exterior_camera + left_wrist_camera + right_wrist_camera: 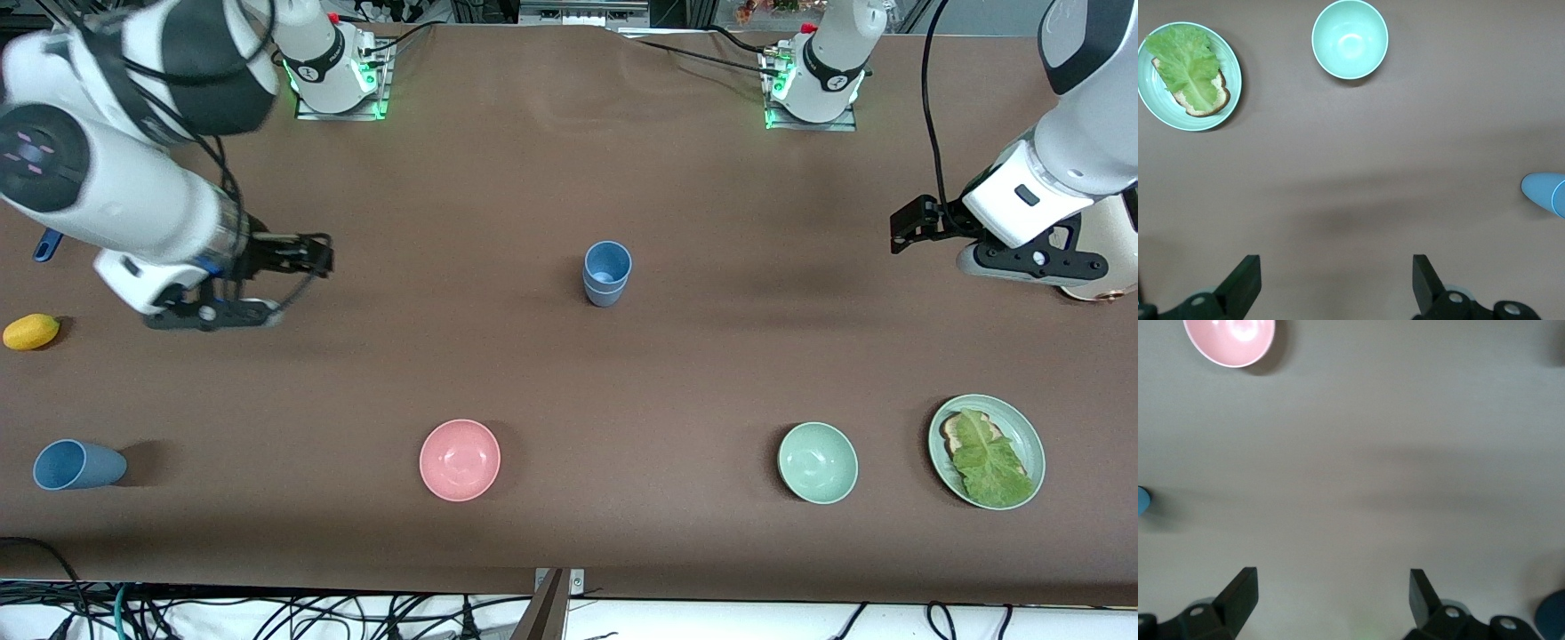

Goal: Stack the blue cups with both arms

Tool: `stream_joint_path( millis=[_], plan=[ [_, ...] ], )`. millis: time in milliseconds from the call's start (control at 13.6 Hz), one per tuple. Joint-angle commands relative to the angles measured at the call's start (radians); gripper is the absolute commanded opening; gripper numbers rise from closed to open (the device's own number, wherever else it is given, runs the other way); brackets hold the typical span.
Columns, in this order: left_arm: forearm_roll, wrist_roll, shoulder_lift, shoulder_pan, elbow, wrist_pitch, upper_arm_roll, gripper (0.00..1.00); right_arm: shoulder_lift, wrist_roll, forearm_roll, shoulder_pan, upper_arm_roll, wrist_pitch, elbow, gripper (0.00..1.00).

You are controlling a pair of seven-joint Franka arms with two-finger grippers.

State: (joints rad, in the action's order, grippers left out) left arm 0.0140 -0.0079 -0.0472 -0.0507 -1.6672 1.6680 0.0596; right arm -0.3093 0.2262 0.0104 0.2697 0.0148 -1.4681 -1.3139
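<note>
Two blue cups (607,271) stand nested, one in the other, upright at the middle of the table. The stack shows at the edge of the left wrist view (1545,193) and as a sliver in the right wrist view (1141,500). A third blue cup (78,465) lies on its side near the front camera at the right arm's end. My right gripper (311,253) is open and empty (1333,597), over bare table toward the right arm's end. My left gripper (907,229) is open and empty (1337,280), over bare table toward the left arm's end.
A pink bowl (460,460), a pale-green bowl (818,462) and a green plate (1022,427) with bread and lettuce sit nearer the front camera. A yellow fruit (31,331) lies by the right arm. A cream object (1098,286) sits under the left arm.
</note>
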Motion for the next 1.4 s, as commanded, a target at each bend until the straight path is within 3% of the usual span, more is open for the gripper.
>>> stream_joint_path(
  millis=[0, 74, 369, 737, 1327],
  plan=[
    [0.014, -0.004, -0.010, 0.000, 0.026, -0.013, 0.000, 1.00, 0.214, -0.013, 0.014, -0.032, 0.008, -0.130, -0.284, 1.00],
    [0.014, -0.003, -0.011, 0.002, 0.024, -0.014, -0.001, 1.00, 0.252, -0.027, 0.014, -0.047, 0.005, -0.183, -0.342, 1.00],
    [0.014, 0.005, -0.011, 0.011, 0.024, -0.014, -0.001, 1.00, 0.253, -0.060, 0.014, -0.182, -0.073, -0.248, -0.343, 1.00],
    [0.014, -0.003, -0.010, 0.006, 0.024, -0.014, -0.001, 1.00, 0.202, -0.050, 0.010, -0.173, -0.076, -0.163, -0.228, 1.00],
    [0.014, -0.003, -0.010, 0.003, 0.024, -0.016, 0.000, 1.00, 0.196, -0.045, -0.018, -0.207, -0.059, -0.172, -0.223, 1.00]
  ],
)
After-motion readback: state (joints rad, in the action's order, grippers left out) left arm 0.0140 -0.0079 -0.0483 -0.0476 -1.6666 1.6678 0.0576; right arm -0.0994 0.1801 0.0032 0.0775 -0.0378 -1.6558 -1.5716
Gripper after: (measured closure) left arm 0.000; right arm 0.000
